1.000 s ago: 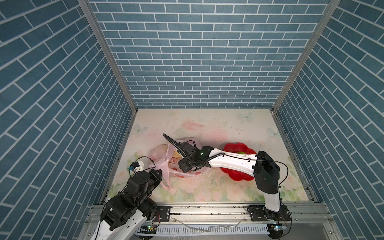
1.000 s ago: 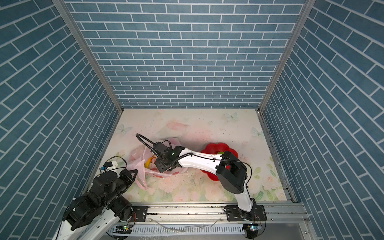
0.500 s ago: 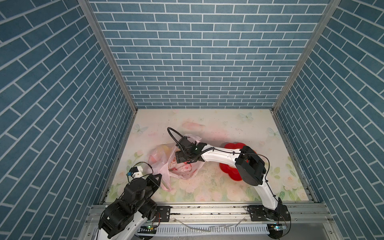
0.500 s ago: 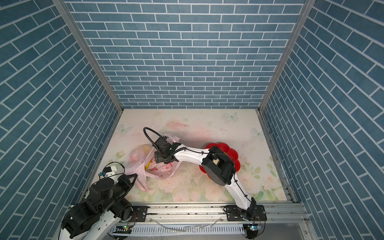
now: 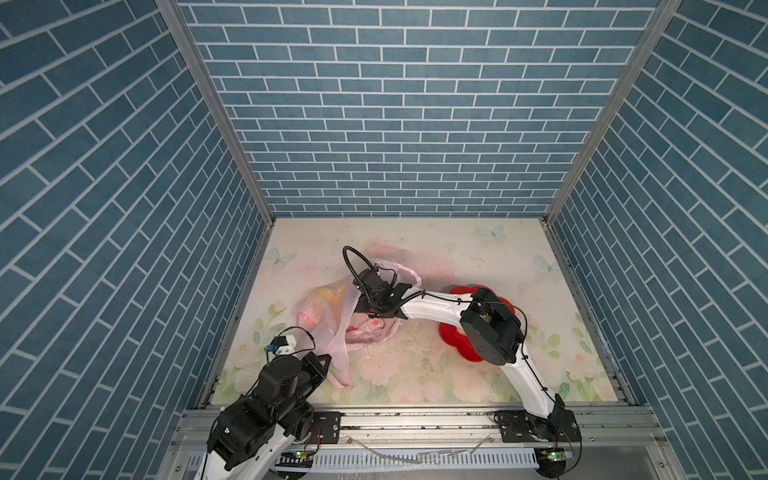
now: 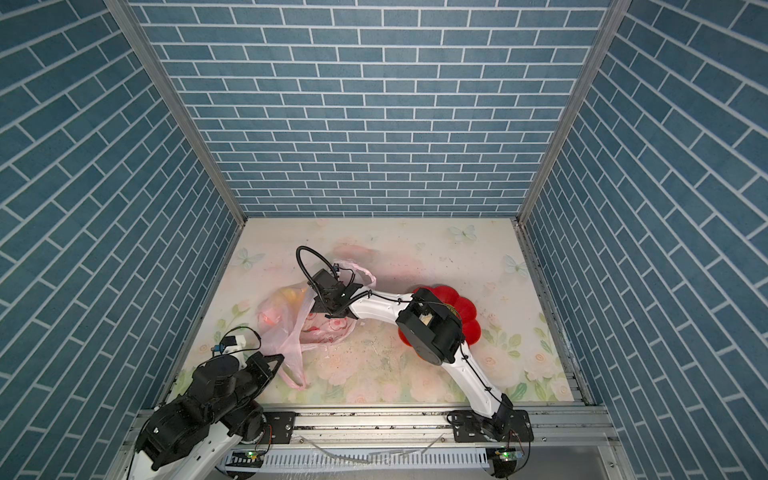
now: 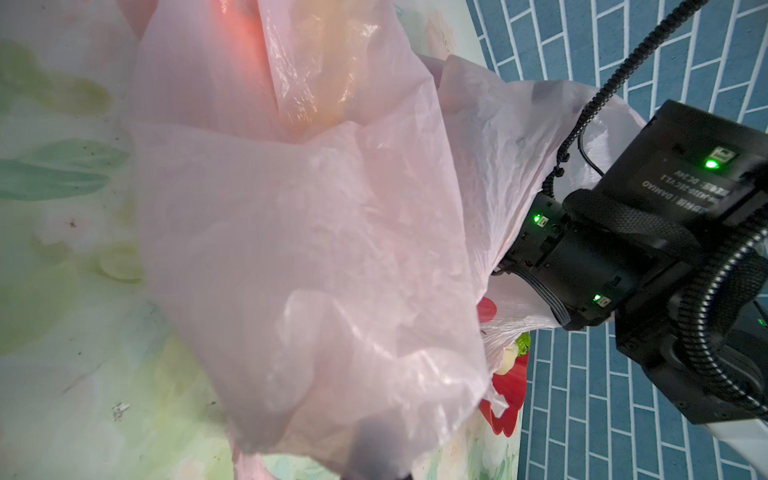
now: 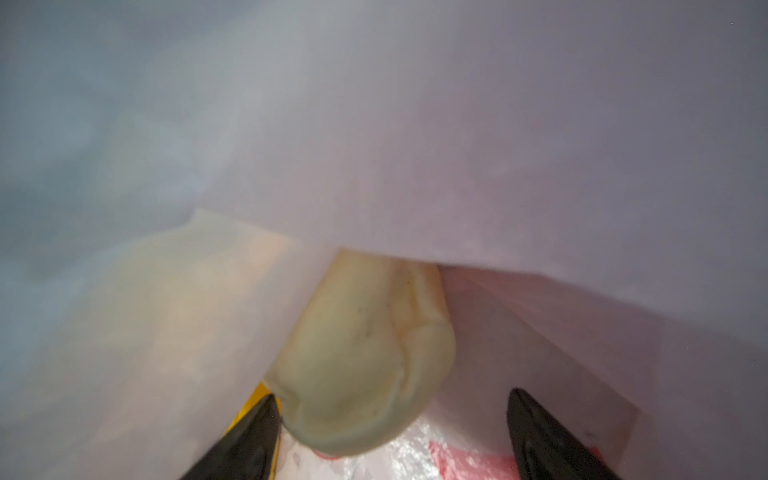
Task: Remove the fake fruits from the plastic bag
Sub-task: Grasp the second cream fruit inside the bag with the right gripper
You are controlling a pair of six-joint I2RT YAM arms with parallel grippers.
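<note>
Setting: blue brick-patterned walls (image 5: 395,124) box in a floral tabletop (image 5: 415,374).
Lower left of both top views: the left gripper (image 5: 322,365) is closed. A strap of pink film runs taut up to it, so I judge that it is pinching a handle of the plastic bag (image 5: 332,324). A slack loop of handle hangs just beside it.
Left of centre: the bag lies crumpled on the tabletop. Some fake fruits (image 5: 328,295) show as orange and red blurs through its upper-left part.
Centre: the right arm reaches in through the bag's mouth from the right of the frame. In the wrist view the right gripper (image 8: 390,395) has its jaws spread wide inside the film and grips nothing. A cream ball (image 8: 361,365) sits between the fingers (image 8: 249,440), close against one and well clear of the other. A yellow sliver (image 8: 255,399) shows by the nearer finger; I cannot tell which fruit it is.
Right of centre: a red plate (image 6: 469,316) lies partly under the right arm's elbow. A cream and a green fruit (image 7: 509,357) already rest on it.
Risk, film: it sags low over the ball, so a closing jaw could trap plastic and drag the whole bag.
Risk, ball: it sits off-centre, so a squeeze may push it sideways and deeper in.
Risk, handle: thin film could slip from the left pinch and let the mouth collapse.
</note>
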